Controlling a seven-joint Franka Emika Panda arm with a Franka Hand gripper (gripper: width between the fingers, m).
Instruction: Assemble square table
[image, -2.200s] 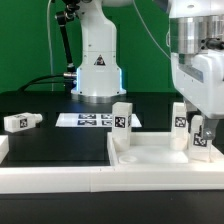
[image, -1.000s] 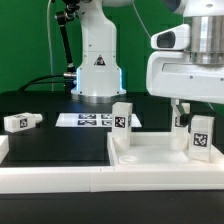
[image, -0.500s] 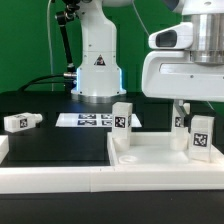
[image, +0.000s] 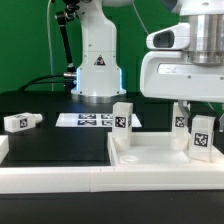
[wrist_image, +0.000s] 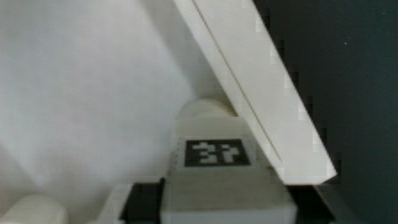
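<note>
Nearest, along the front edge of the table: long white rail. Just behind it, toward the exterior view's right: white tabletop slab, lying flat, right up against that rail. On the slab's right end: right-hand leg, upright, tag facing the camera. At the slab's far left corner: corner leg, also upright, tag forward. A little farther back on the right: third leg, upright, partly hidden by the right-hand leg, behind the gripper's left finger. Gripper at a middling width, jaws down on either side of the right-hand leg; impossible to tell whether the pads actually press it. In the wrist view: tagged top of a leg close by a dark finger, with a slanted white edge close beside; slab or rail, cannot tell. Far off at the exterior view's left, on the black table: fourth leg, on its side, well apart from the slab. Behind, mid-table: marker board, flat. Farthest: white arm base before a green backdrop.
</note>
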